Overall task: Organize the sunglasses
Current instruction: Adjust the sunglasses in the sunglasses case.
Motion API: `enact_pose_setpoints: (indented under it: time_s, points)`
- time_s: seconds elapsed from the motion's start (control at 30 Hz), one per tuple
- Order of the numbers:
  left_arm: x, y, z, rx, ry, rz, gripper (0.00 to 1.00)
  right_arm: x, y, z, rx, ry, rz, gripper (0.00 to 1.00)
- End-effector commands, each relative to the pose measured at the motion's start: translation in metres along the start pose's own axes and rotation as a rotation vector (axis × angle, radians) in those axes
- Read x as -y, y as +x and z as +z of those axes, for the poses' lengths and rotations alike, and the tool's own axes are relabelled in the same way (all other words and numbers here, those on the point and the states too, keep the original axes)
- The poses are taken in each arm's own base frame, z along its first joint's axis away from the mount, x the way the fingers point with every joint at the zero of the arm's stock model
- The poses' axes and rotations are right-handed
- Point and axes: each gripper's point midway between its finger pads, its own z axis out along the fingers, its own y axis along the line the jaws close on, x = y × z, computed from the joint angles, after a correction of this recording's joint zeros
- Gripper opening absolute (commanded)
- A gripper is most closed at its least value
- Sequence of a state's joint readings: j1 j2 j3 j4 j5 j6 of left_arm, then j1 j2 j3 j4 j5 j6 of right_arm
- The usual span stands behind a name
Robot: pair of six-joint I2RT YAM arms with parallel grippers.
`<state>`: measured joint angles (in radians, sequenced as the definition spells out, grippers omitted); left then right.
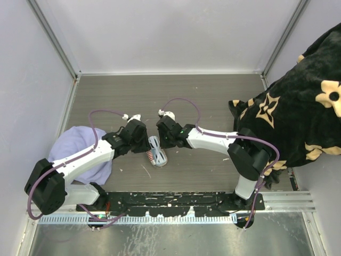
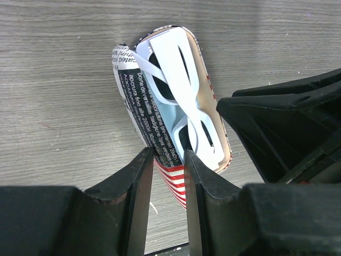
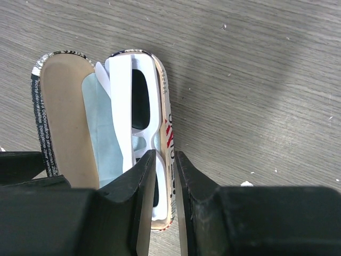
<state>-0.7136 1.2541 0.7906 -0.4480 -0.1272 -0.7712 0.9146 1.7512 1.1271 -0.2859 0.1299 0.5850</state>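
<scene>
The flag-patterned soft case (image 1: 157, 156) lies open on the table between both arms. The white sunglasses (image 3: 121, 90) with dark lenses lie folded inside it on a light blue cloth (image 3: 101, 128). They also show in the left wrist view (image 2: 186, 80). My left gripper (image 2: 168, 154) is shut on the case's printed, red-striped flap (image 2: 133, 90). My right gripper (image 3: 165, 156) is shut on the opposite case wall (image 3: 168, 128), its inner finger against the sunglasses' frame. In the top view the left gripper (image 1: 144, 143) and the right gripper (image 1: 162, 141) meet over the case.
A lavender cloth (image 1: 80, 154) lies at the left under the left arm. A black plush fabric with tan flowers (image 1: 303, 106) fills the right side. Grey walls enclose the wood-grain table (image 1: 160, 96). A metal rail (image 1: 176, 200) runs along the near edge.
</scene>
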Motion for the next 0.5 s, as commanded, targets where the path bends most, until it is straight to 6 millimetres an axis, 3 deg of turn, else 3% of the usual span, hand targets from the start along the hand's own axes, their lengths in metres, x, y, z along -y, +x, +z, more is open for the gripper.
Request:
enact_pose_setpoints:
  time_s: [0.0, 0.47]
  points:
    - [-0.001, -0.001, -0.004, 0.017, 0.003, 0.001, 0.30, -0.014, -0.025, -0.009, 0.059, -0.031, -0.013, 0.27]
    - [-0.003, 0.000, -0.003, 0.018, -0.002, 0.002, 0.29, -0.008, -0.010, 0.008, -0.011, 0.002, -0.042, 0.27]
